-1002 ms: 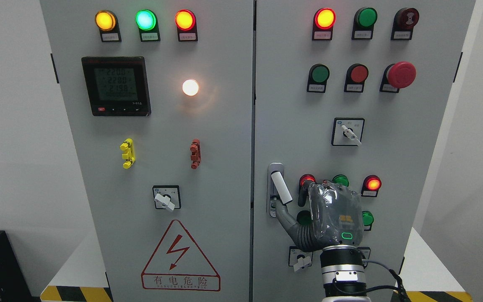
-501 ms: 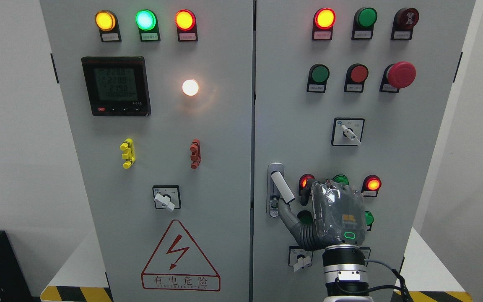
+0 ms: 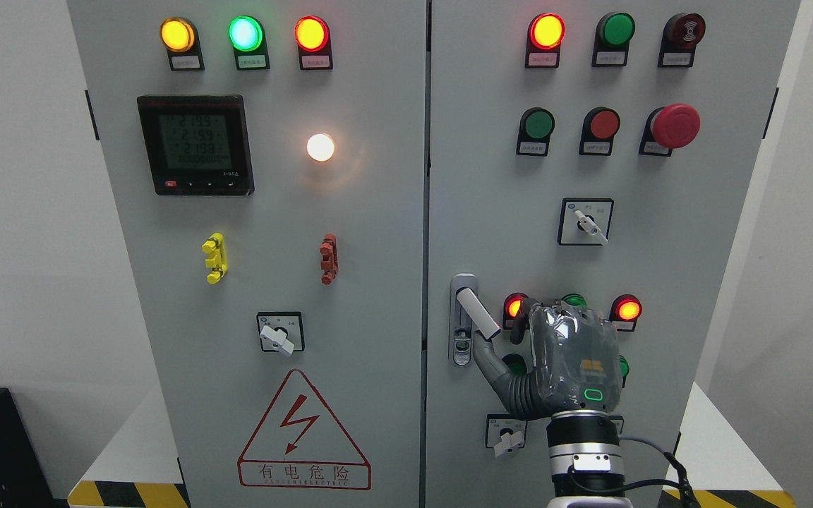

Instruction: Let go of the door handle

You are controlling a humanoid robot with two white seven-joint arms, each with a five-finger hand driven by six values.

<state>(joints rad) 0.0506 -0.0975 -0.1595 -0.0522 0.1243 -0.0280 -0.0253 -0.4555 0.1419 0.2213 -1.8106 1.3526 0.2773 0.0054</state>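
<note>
On the right cabinet door (image 3: pixel 660 268), the right hand (image 3: pixel 572 367) rests with thumb touching the tilted white door handle (image 3: pixel 477 312), its fingers (image 3: pixel 519 324) loosely curled beside it, gripping nothing; a careless withdrawal could snag the lever or bump the red indicator lamp (image 3: pixel 516 306).

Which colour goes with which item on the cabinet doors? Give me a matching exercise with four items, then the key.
Items:
1. mushroom-head button
2. small clip on the left door
3. door handle beside the right robot hand
4. round lamp in the middle of the left door's top row

Colours:
A. white
B. green
C. red
D. yellow

Pairs: 1-C, 2-D, 3-A, 4-B
</note>
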